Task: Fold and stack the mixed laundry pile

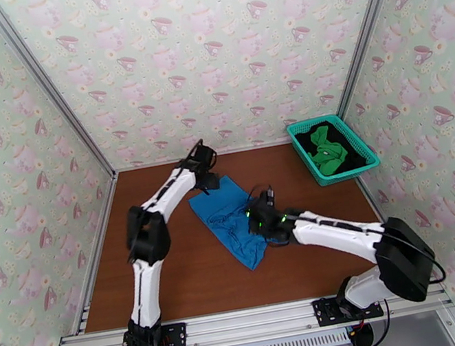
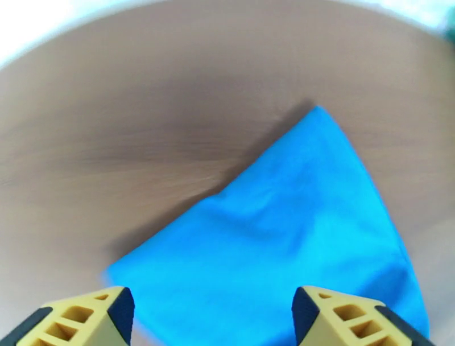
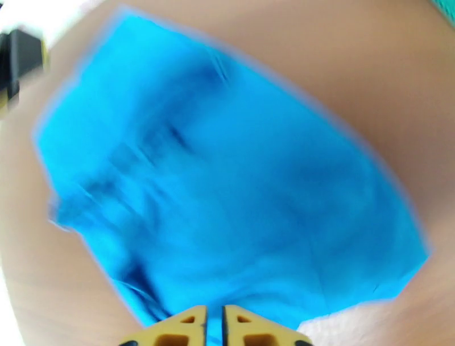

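The bright blue shirt (image 1: 231, 222) lies spread on the brown table (image 1: 175, 276), partly folded and rumpled. My left gripper (image 1: 206, 176) hovers over its far left corner. In the left wrist view that gripper (image 2: 213, 321) is open, its yellow fingertips (image 2: 85, 318) wide apart above the flat blue shirt (image 2: 284, 244). My right gripper (image 1: 262, 210) sits at the shirt's right edge. In the blurred right wrist view the right gripper (image 3: 215, 329) has its jaws almost together, with blue shirt (image 3: 227, 182) cloth in the slit. The green garment (image 1: 327, 150) and the black garment (image 1: 306, 137) lie in the basket.
A teal lattice basket (image 1: 305, 157) stands at the back right of the table, close to the right wall. Patterned walls enclose the table on three sides. Bare brown wood stretches left of and in front of the shirt.
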